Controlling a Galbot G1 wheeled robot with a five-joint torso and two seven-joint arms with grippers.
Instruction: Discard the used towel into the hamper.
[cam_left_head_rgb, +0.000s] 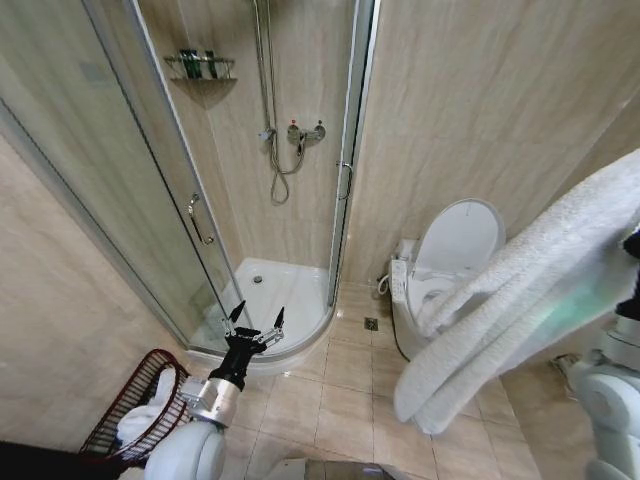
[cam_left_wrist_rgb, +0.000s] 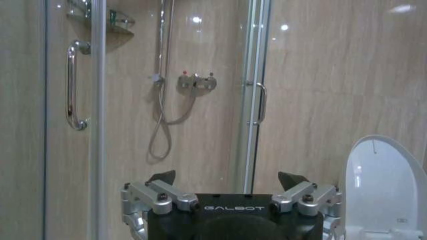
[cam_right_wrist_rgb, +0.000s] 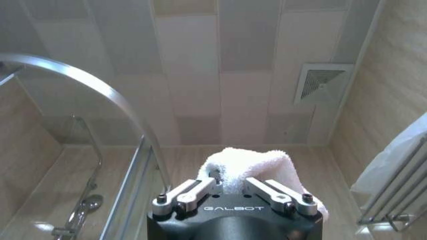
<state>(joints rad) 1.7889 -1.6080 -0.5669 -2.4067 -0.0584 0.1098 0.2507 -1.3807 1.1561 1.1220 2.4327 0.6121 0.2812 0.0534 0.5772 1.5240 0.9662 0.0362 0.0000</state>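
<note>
Hamper (cam_left_head_rgb: 118, 405) sits on the floor at 7 o'clock in head view, against the tan wall, w/ a white cloth (cam_left_head_rgb: 150, 400) bunched inside it. The used towel (cam_left_head_rgb: 520, 300) hangs at 3–4 o'clock, long and folded, draping from upper right down over the floor tiles in front of the toilet (cam_left_head_rgb: 450, 265), well apart from the hamper.

Left gripper (cam_left_head_rgb: 258, 322) is held out at 6–7 o'clock, just beside the hamper rim and above the floor near the shower tray (cam_left_head_rgb: 270, 290); jaws spread, nothing between them. Left wrist view shows the same left gripper (cam_left_wrist_rgb: 227, 181) spread wide, facing the shower door handle (cam_left_wrist_rgb: 75, 85), mixer valve (cam_left_wrist_rgb: 197, 81) and hose, w/ the toilet lid at one edge.

Right wrist view points up at the ceiling panels and a vent (cam_right_wrist_rgb: 321, 83): right gripper (cam_right_wrist_rgb: 229, 186) has its jaws pinching a bunch of white towel that bulges out above them. A towel rail (cam_right_wrist_rgb: 393, 195) w/ another white towel shows beside it. Head view shows a corner shelf (cam_left_head_rgb: 200, 70) w/ small bottles in the shower.
</note>
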